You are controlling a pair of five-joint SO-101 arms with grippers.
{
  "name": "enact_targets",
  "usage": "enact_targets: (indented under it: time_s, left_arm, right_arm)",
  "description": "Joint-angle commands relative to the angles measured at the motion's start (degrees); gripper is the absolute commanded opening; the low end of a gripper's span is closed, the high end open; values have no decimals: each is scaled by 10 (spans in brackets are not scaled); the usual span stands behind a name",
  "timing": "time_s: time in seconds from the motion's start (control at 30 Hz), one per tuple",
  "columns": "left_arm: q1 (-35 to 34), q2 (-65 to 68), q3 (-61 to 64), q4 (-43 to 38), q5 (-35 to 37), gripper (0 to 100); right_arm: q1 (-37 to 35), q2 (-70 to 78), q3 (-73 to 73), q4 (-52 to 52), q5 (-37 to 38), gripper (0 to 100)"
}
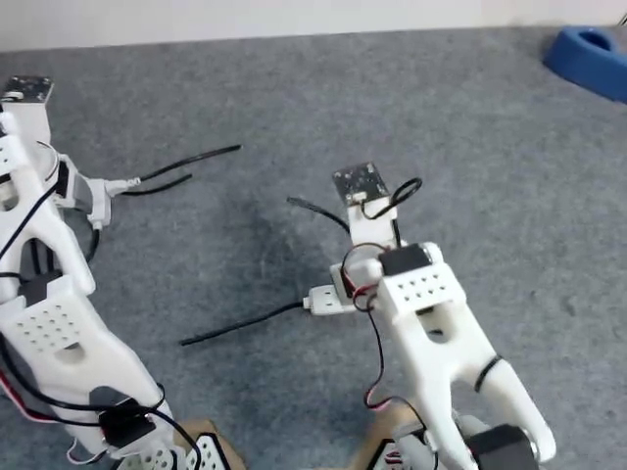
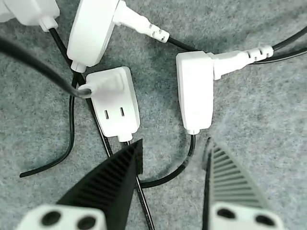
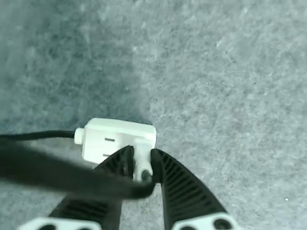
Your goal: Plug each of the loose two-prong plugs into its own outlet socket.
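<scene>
Right now a white plug (image 3: 142,165) is being pinched betw. the pressed-together fingers of the right gripper (image 3: 142,155), right at the tips. Its outlet socket (image 3: 112,139) is lying just ahead of the tips, touching the plug, w/ its long axis crosswise to the fingers and its cord being led off sideways. Two slots are being shown on the socket's upper face, just beside the plug, so the coming move is being judged as a short push w/ the prongs lined up to the other outlet, at the end away from the cord. Whether the prongs are partly in can't be told: the junction is being hidden by the fingertips and by a black cable (image 3: 62,175) crossing the near side.

The left gripper (image 2: 173,143) is being held spread over the carpet (image 2: 268,124), w/ nothing betw. its fingers. Ahead of it a second socket (image 2: 117,112) w/ bare slots is lying nearer the dark finger, and a white block (image 2: 194,93) nearer the pale one. That block is mated, w/ a plug sitting in its side.
</scene>
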Motion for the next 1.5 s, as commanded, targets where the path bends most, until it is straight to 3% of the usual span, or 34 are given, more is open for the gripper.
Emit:
enact_targets:
  time_s: [0.0, 0.3, 0.5, 0.93, 1.13, 1.33, 1.47]
  left_arm:
    - [-4, -42, -27, 1, 6, 214]
    - [-1, -39, -27, 1, 6, 214]
    - [-2, -39, -27, 4, 6, 214]
    - [-4, -41, -27, 4, 6, 214]
    - [-4, -38, -27, 1, 5, 214]
    - [-1, -37, -27, 2, 5, 214]
    - [-1, -37, -27, 2, 5, 214]
  right_arm:
    - [7, 51, 9, -9, -17, 5]
    - [-9, -44, 116, -22, -3, 5]
    - [-7, -24, 145, -51, 15, 5]
    - [-7, 166, -45, 56, 23, 5]
    - [-8, 90, -51, 64, 7, 9]
    - [-9, -5, -52, 121, 7, 191]
    - [-7, -37, -51, 148, 7, 220]
